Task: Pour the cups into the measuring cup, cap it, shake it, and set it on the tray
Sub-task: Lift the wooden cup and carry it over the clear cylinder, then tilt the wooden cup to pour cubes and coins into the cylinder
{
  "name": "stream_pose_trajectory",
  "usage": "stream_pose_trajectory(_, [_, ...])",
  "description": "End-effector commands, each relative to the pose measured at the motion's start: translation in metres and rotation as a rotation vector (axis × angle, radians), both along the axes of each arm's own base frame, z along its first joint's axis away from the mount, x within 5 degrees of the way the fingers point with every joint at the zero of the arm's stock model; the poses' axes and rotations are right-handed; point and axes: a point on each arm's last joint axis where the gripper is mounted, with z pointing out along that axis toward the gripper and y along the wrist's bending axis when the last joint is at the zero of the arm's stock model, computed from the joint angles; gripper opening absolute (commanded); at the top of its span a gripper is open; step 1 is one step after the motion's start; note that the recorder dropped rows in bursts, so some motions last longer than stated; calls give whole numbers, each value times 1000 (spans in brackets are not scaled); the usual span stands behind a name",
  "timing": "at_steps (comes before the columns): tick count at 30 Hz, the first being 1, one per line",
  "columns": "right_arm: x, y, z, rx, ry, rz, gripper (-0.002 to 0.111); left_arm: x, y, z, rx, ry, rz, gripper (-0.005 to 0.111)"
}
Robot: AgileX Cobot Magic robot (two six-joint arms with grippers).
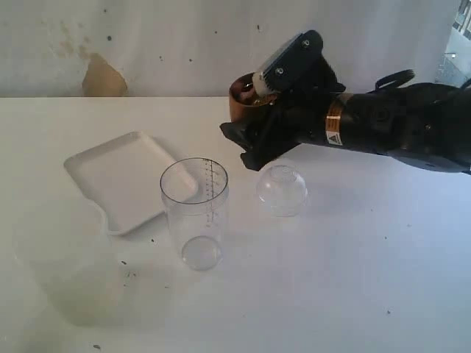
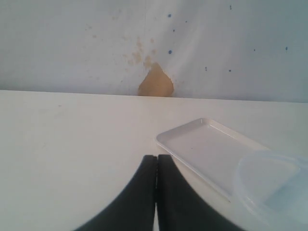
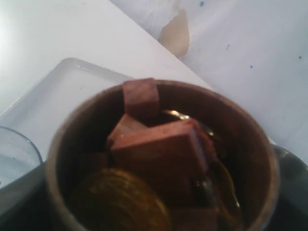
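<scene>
My right gripper (image 1: 252, 123) is shut on the brown wooden cup (image 1: 240, 101) and holds it in the air, behind and to the right of the measuring cup (image 1: 195, 212). The right wrist view looks into the wooden cup (image 3: 240, 139): it holds brown cubes (image 3: 159, 149) and a gold disc (image 3: 120, 202). The clear measuring cup stands upright with its scale showing, beside the white tray (image 1: 121, 176). My left gripper (image 2: 157, 159) is shut with nothing in it, well above the table near the tray (image 2: 202, 149). The steel tumbler is out of view.
A small clear dome cap (image 1: 282, 190) lies on the table right of the measuring cup, under my right arm. A cloudy translucent plastic cup (image 2: 272, 185) stands by the tray's near end. The white wall behind has a brown patch (image 1: 103, 77).
</scene>
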Motion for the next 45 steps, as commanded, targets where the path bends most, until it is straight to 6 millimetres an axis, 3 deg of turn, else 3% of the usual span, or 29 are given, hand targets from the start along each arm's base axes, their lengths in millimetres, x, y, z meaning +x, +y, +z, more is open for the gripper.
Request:
stream_pose_trajectory(1, [-2, 14, 3, -103, -116, 94, 0, 0, 0, 0, -8, -7, 4, 1])
stream_pose_trajectory(7, [4, 16, 12, -138, -161, 90, 0, 0, 0, 0, -8, -7, 4, 1])
stream_pose_trajectory(14, [0, 38, 15, -325, -325, 205, 0, 0, 0, 0, -8, -7, 4, 1])
stream_pose_trajectory(26, [1, 38, 14, -551, -504, 288, 0, 0, 0, 0, -8, -7, 4, 1])
stream_pose_trajectory(45, [-2, 40, 10, -701, -611, 395, 0, 0, 0, 0, -8, -7, 4, 1])
